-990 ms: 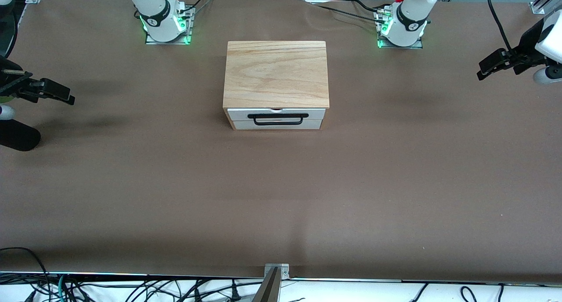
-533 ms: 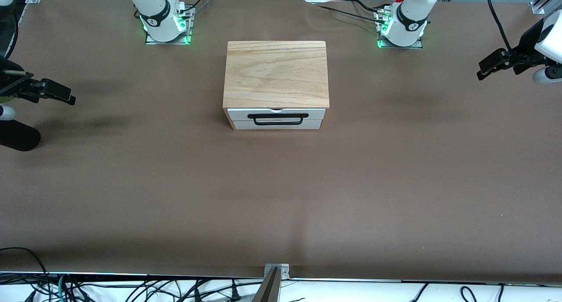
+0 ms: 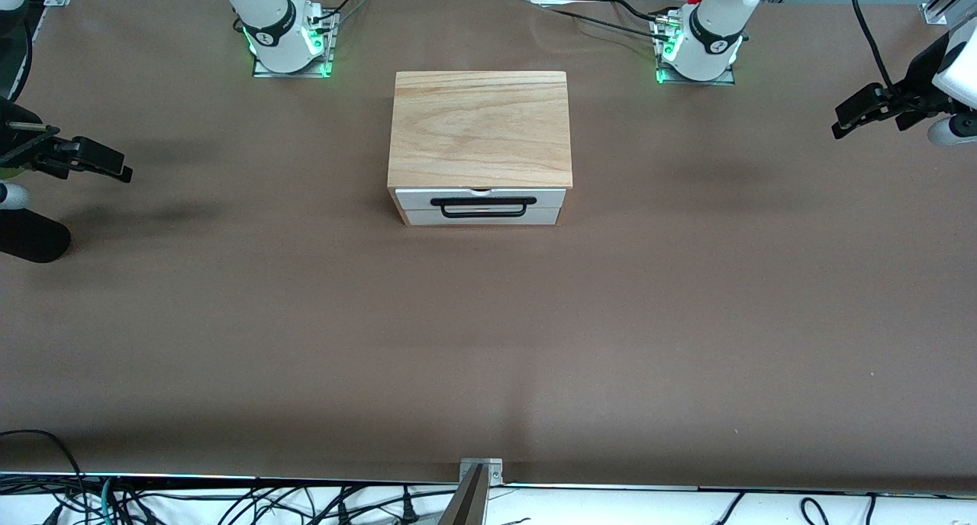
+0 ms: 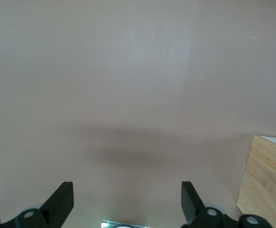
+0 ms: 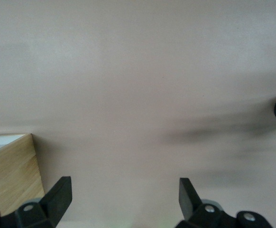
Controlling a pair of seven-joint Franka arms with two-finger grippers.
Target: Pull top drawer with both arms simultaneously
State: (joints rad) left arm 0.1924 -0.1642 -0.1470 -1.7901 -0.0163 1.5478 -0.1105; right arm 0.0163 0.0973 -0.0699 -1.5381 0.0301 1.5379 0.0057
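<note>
A small cabinet with a light wood-grain top (image 3: 481, 127) stands mid-table between the arm bases. Its top drawer (image 3: 481, 199) has a white front and a long black bar handle (image 3: 482, 207) and is shut. My left gripper (image 3: 843, 122) hangs open and empty over the left arm's end of the table, well away from the cabinet. My right gripper (image 3: 114, 172) hangs open and empty over the right arm's end. In each wrist view the jaws stand wide apart over bare table, left gripper (image 4: 127, 197) and right gripper (image 5: 125, 194). A cabinet corner shows in both wrist views (image 4: 266, 183) (image 5: 10, 171).
The brown table (image 3: 488, 342) stretches wide around the cabinet. A second white drawer (image 3: 481, 217) sits under the top one. A black round object (image 3: 30, 237) lies by the right arm's end. A metal bracket (image 3: 481, 470) is at the table edge nearest the camera.
The left gripper has barely moved. The right gripper has barely shifted. The drawer has not moved.
</note>
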